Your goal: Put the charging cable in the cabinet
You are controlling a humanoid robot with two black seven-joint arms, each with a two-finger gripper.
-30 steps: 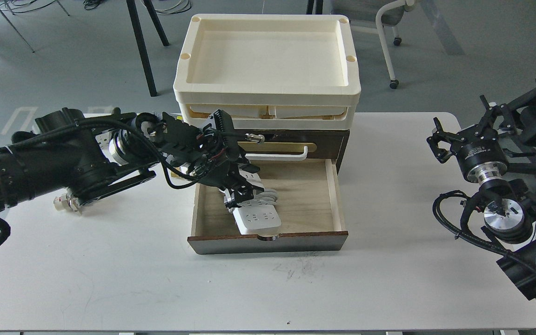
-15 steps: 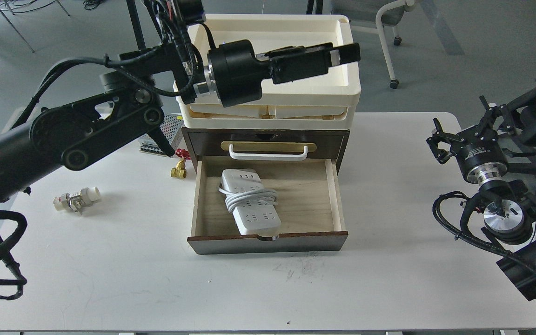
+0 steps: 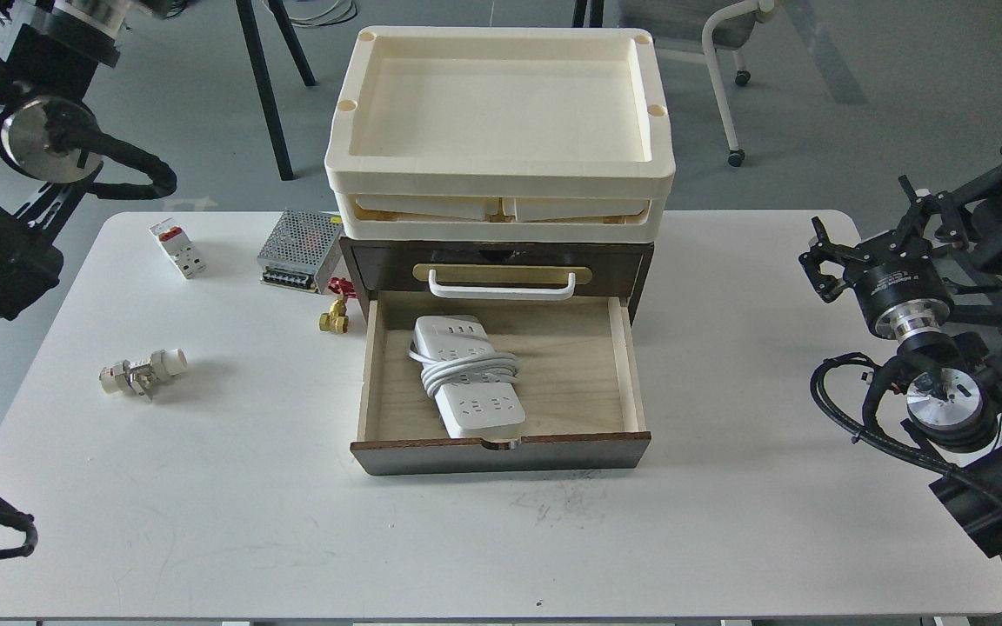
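The charging cable (image 3: pixel 469 376), a long white power strip with its cord coiled around the middle, lies flat in the left half of the cabinet's open light-wood drawer (image 3: pixel 584 374). The dark brown cabinet (image 3: pixel 623 261) stands at the back middle of the table, with a white handle (image 3: pixel 501 287) on a brass plate. My left arm (image 3: pixel 27 139) is pulled back at the upper left and its gripper is out of the frame. My right gripper (image 3: pixel 817 259) hovers at the right edge of the table, far from the cabinet, with its fingers apart and empty.
Stacked cream trays (image 3: pixel 499 139) sit on top of the cabinet. A perforated metal power-supply box (image 3: pixel 297 250), a small white breaker (image 3: pixel 177 248), a brass fitting (image 3: pixel 333 320) and a small white connector (image 3: pixel 143 370) lie on the white table (image 3: pixel 205 504) to the left. The drawer front (image 3: pixel 501 453) juts toward me.
My left gripper has let go of the charging cable in the drawer, risen above the trays and swung away to the upper left, out of view. The cable stays put. The right arm has not moved.
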